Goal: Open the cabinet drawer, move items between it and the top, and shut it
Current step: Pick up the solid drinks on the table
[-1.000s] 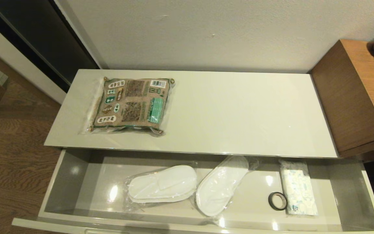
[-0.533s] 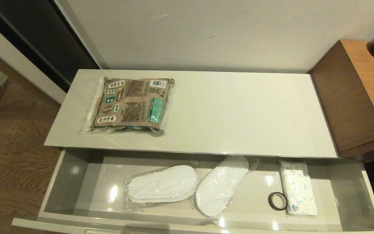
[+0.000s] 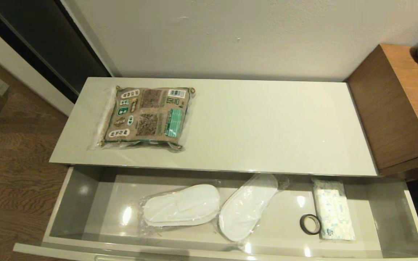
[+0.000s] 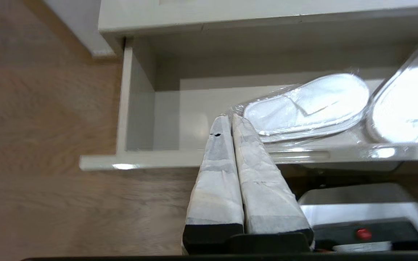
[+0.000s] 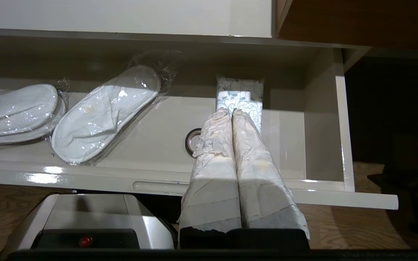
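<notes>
Wide glossy cream-white cabinet drawer point(image 3: 394, 221) stands pulled out, flat brown-and-green printed packet point(image 3: 147, 116) on the cream-white worktop point(image 3: 267, 127); left hand point(image 4: 230, 117) and right hand point(image 5: 230, 111) apart, each with its fingers shut, empty, in front of the drawer; likely next: reach for the packet or the small dark tape ring point(image 3: 310, 224).

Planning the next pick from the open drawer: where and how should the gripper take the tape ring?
Probably from straight above, one finger in the hole, pinching the rim on the side away from the tissue pack. The tape ring lies flat on the drawer floor, close beside the pack.
</notes>
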Controlling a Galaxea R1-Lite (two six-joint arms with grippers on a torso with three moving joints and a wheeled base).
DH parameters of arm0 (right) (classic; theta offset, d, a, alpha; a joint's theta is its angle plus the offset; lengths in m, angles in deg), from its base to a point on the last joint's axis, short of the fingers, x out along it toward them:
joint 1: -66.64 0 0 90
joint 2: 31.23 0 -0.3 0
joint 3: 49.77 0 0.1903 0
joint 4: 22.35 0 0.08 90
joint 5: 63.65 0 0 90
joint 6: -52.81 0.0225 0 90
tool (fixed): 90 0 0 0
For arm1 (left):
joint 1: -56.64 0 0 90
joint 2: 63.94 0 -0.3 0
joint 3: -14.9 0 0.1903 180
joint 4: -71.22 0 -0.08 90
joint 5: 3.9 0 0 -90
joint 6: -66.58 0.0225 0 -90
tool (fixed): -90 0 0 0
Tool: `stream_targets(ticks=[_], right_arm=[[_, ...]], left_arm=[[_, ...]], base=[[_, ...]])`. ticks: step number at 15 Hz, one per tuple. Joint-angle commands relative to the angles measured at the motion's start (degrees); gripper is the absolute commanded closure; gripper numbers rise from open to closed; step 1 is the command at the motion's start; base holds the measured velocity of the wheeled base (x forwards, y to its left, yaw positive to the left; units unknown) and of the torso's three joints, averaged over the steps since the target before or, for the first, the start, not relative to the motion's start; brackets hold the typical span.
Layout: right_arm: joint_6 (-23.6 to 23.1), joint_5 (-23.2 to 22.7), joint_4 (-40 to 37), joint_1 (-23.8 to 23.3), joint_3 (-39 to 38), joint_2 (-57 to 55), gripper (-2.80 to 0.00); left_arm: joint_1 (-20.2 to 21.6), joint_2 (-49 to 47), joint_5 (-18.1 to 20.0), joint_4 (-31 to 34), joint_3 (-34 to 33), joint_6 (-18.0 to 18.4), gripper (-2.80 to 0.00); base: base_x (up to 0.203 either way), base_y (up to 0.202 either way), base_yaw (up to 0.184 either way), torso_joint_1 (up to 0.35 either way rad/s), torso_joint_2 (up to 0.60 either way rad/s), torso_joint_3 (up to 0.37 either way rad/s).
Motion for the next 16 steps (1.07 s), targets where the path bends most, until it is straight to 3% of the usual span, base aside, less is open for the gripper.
stream_targets(ticks=[1, 12, 14, 16], right_arm=[[-0.1, 0.0, 0.0, 0.0, 0.0, -0.1, 0.0], [0.0, 0.0, 0.0, 0.0, 0.0, -0.1, 0.0], [0.0, 0.0, 0.0, 0.0, 0.0, -0.1, 0.0], [0.0, 0.0, 0.0, 0.0, 0.0, -0.1, 0.0]], left_arm=[[0.0, 0.0, 0.5, -0.5, -0.2, 2.9, 0.0], [0.0, -0.1, 0.1, 0.0, 0.2, 3.0, 0.0], [0.0, -1.9, -0.3, 0.5, 4.9, 3.1, 0.0], [0.3, -8.3, -1.7, 4.0, 15.9, -2.8, 0.0]], base=[[0.0, 0.0, 0.0, 0.0, 0.0, 0.0], [0.0, 0.0, 0.0, 0.0, 0.0, 0.0], [0.0, 0.0, 0.0, 0.0, 0.0, 0.0], [0.0, 0.0, 0.0, 0.0, 0.0, 0.0]])
